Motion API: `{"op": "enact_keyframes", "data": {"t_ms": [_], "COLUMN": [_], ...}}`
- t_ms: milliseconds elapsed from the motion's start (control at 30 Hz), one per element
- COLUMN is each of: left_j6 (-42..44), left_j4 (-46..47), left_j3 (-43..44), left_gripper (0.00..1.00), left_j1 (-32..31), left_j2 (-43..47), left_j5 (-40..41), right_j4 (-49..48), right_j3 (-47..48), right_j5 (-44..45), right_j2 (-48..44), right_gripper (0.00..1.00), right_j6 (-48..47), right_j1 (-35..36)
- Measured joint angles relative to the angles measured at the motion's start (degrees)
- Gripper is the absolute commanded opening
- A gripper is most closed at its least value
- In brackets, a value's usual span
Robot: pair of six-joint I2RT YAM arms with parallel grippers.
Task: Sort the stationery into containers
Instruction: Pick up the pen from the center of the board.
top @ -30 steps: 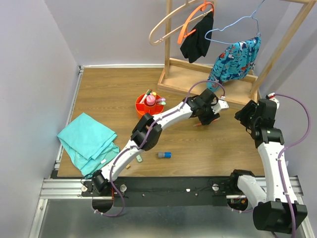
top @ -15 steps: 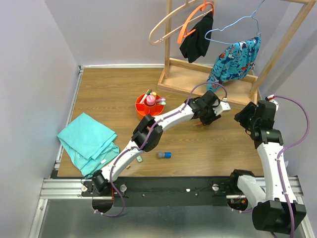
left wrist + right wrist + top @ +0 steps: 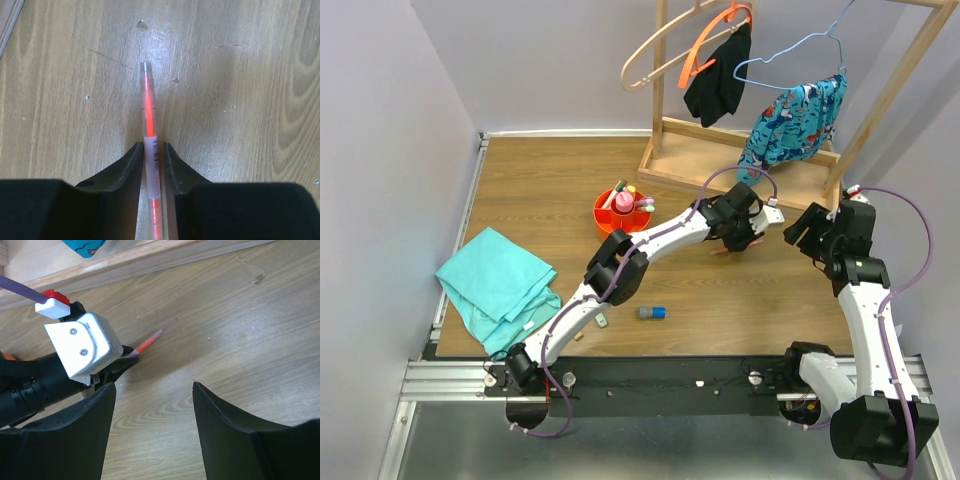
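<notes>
Left gripper (image 3: 151, 149) is narrowed onto a slim translucent plastic pen with red core (image 3: 148, 100), closing around the barcoded mid-barrel. Pen is probably light, rigid, slippery. Right gripper (image 3: 154, 405) gapes wide, empty.

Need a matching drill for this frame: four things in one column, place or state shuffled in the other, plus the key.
Things:
1. red pen
2. orange organiser
3. teal cloth
4. right fingers

Place or state:
A. spread apart, holding nothing
B. folded at the table's left edge
C. lying on the wood, between the left fingers
D. mid-table, several items already inside

Pairs: 1-C, 2-D, 3-B, 4-A
</notes>
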State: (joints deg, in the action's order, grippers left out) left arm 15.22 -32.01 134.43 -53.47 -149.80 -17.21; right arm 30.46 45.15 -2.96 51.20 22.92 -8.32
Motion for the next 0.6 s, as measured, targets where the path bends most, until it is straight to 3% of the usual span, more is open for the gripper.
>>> {"op": "enact_keyframes", "data": {"t_ms": [333, 467, 600], "left_j6": [-1.05, -3.13, -4.17], "left_j4": [-1.36, -2.86, -2.45], "left_j3": [-0.46, -8.37, -18.29], "left_gripper": [0.17, 0.17, 0.17], "left_j1": [0.9, 3.02, 7.48], "left_j2": [0.66, 7.06, 19.23], "left_j5": [-4.35, -10.75, -18.32], "right_j4": [-0.68, -0.44, -0.46], "right_j3": [0.07, 1.16, 2.99], "right_j5": [-1.07, -1.05, -1.05], "right_j2": [0.24, 0.28, 1.07], "right_gripper": [0.71, 0.71, 0.71], "right_j6": [-0.35, -1.25, -2.49], "right_j1": [0.0, 0.0, -0.02]}}
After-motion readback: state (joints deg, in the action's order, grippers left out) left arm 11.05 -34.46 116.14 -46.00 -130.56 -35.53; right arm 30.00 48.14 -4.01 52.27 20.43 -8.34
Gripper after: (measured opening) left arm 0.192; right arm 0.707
